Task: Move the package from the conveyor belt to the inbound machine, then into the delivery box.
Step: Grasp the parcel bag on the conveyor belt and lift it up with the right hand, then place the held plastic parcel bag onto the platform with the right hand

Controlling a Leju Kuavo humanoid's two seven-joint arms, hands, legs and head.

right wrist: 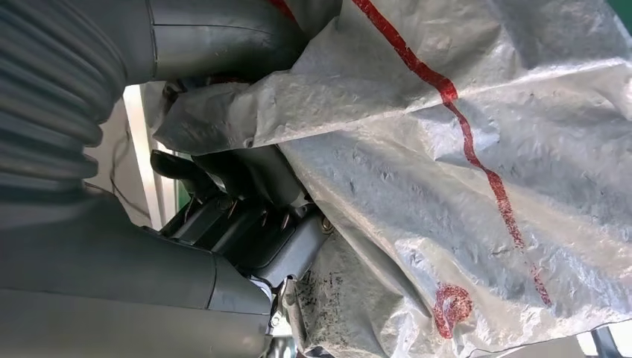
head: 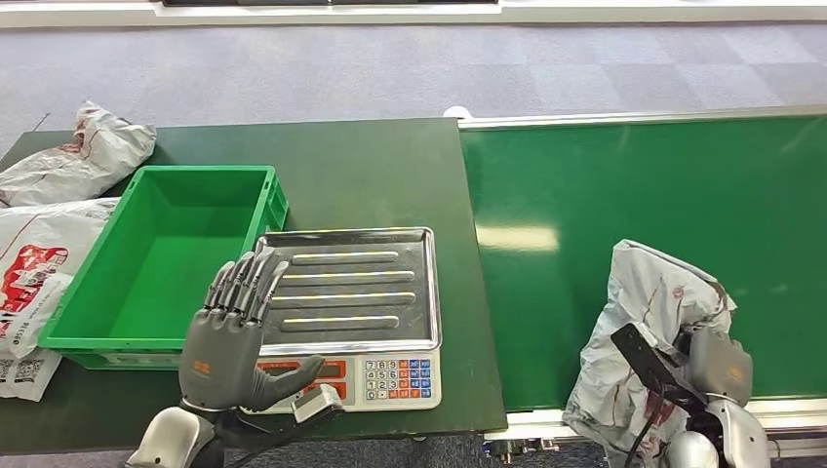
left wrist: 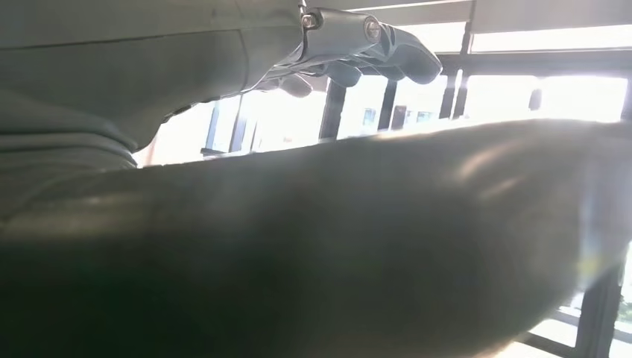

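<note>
We see the right hand (head: 717,366) gripping the grey package (head: 649,312) on the conveyor belt (head: 624,195); left hand (head: 229,336) spread, holding nothing, over the scale (head: 351,292).

1. Three grey plastic mail packages: one package (head: 644,331) on the conveyor belt (head: 644,224), one crumpled bag (head: 83,151) at the far left of the table, and one printed bag (head: 34,268) beside the bin.
2. One green bin (head: 161,258).
3. One scale (head: 356,312), with a steel tray and a keypad.
4. One dark green table (head: 371,171).
5. Two robot hands: left hand (head: 229,336) and right hand (head: 707,366).
</note>
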